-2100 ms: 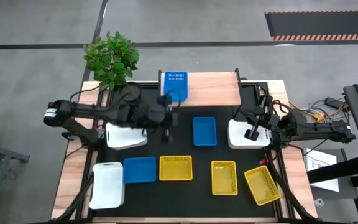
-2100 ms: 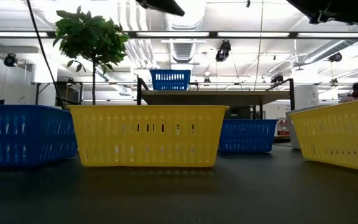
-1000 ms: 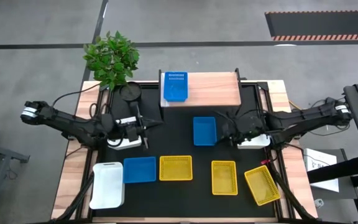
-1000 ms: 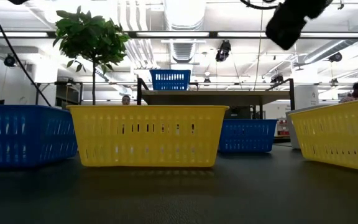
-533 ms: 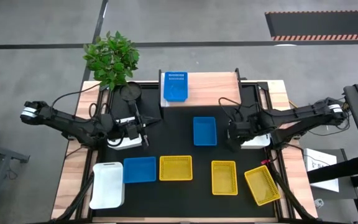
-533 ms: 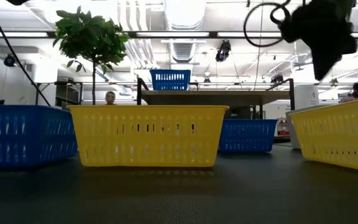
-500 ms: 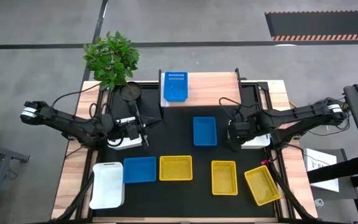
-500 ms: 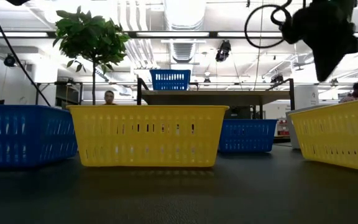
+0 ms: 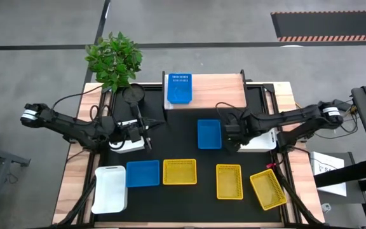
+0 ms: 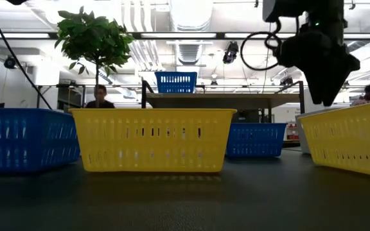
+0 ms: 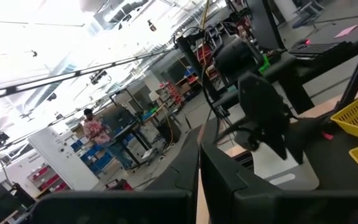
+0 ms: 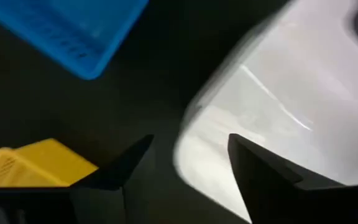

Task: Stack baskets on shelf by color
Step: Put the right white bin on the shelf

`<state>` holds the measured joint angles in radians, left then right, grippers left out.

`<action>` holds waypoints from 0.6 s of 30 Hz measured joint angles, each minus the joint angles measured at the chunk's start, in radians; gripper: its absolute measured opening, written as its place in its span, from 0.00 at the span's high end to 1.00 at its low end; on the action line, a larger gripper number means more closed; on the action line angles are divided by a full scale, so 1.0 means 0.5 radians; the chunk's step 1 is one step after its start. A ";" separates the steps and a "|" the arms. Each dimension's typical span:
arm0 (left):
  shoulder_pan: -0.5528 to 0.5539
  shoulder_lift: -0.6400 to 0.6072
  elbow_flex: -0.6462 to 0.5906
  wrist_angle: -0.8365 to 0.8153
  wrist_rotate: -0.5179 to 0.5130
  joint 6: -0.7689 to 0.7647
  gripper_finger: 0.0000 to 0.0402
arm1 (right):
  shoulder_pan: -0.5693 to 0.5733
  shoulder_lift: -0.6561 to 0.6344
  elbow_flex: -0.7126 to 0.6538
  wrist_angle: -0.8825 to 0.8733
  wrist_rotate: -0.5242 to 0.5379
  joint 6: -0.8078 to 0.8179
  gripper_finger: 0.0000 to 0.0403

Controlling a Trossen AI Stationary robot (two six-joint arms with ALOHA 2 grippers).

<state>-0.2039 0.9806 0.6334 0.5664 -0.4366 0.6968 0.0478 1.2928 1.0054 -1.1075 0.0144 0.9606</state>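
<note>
The wood-topped shelf (image 9: 218, 92) stands at the far edge with one blue basket (image 9: 179, 89) on its left end. A second blue basket (image 9: 209, 133) lies mid-table. Along the near edge lie a white basket (image 9: 110, 189), a blue one (image 9: 143, 173) and three yellow ones (image 9: 180, 172) (image 9: 229, 180) (image 9: 267, 189). My right gripper (image 12: 188, 165) is open and points down above the left corner of another white basket (image 12: 278, 106), one finger over it and one over the mat. My left gripper (image 9: 149, 130) is shut and held level beside a white basket (image 9: 127, 145) at the left.
A potted plant (image 9: 114, 60) stands at the table's far left corner. In the low view my right gripper (image 10: 323, 70) hangs above basket height. A person (image 10: 99, 96) shows in the room beyond the table.
My right gripper has come down over the left edge of the right white basket. No basket has moved.
</note>
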 joint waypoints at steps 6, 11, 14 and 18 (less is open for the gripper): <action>0.002 0.000 0.000 -0.003 0.000 0.042 1.00 | -0.040 0.145 -0.001 0.032 -0.025 -0.030 0.49; 0.002 0.000 -0.001 -0.018 0.000 0.145 1.00 | -0.045 0.280 -0.001 0.049 -0.012 -0.082 0.53; 0.002 0.000 -0.001 -0.016 0.000 0.146 1.00 | -0.045 0.327 -0.002 0.048 -0.012 -0.084 0.59; 0.002 0.000 -0.001 -0.017 0.000 0.147 1.00 | -0.045 0.351 -0.002 0.046 -0.028 -0.068 0.73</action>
<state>-0.2031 0.9806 0.6331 0.5580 -0.4365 0.7704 0.0254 1.4681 1.0046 -1.0844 0.0006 0.9268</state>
